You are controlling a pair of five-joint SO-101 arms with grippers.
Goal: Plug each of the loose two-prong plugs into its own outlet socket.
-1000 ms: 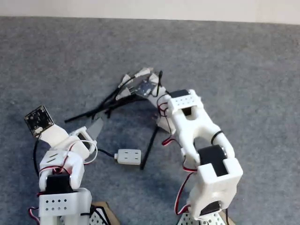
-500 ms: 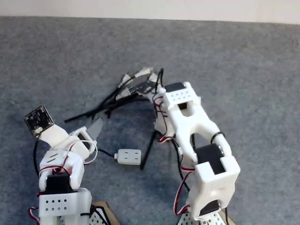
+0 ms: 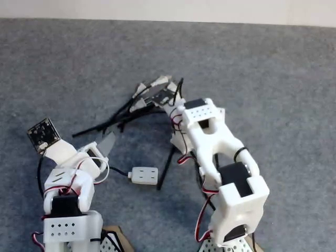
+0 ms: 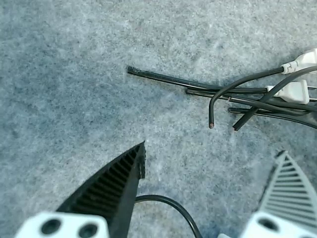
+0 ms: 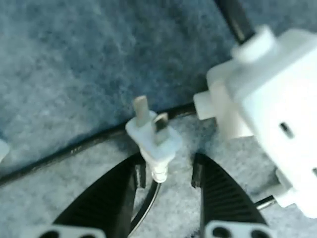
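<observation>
On the grey felt-covered table [image 3: 273,63] the right gripper [image 5: 167,164] is down at the middle of the table, at one end of a tangle of thin black cords [image 3: 118,119]. Its white arm stretches there from the near edge. Its two black ribbed fingers [image 5: 106,203] stand narrowly apart on either side of the neck of a small white two-prong plug [image 5: 151,139]. One finger lies against or just beside the neck and the other has a visible gap to it, so the plug sits between the jaws without being pinched. The plug's two flat metal prongs point away from the wrist. Just beside it lies a white blocky plastic outlet socket [image 5: 267,94] with dark slots in its face and a black cord leaving one end; plug and socket are apart. The left gripper [image 4: 213,148] hovers near the near-left corner with its fingers spread wide, one black and ribbed, the other pale grey, over the felt and a loop of black lead. Beyond it lie the black cords, and more white plugs [image 4: 295,90] rest among them, toward the far edge. A second white rectangular outlet block [image 3: 144,175] lies flat close to the near edge, between the two arm bases, with a thin black lead running from it toward the left arm.
</observation>
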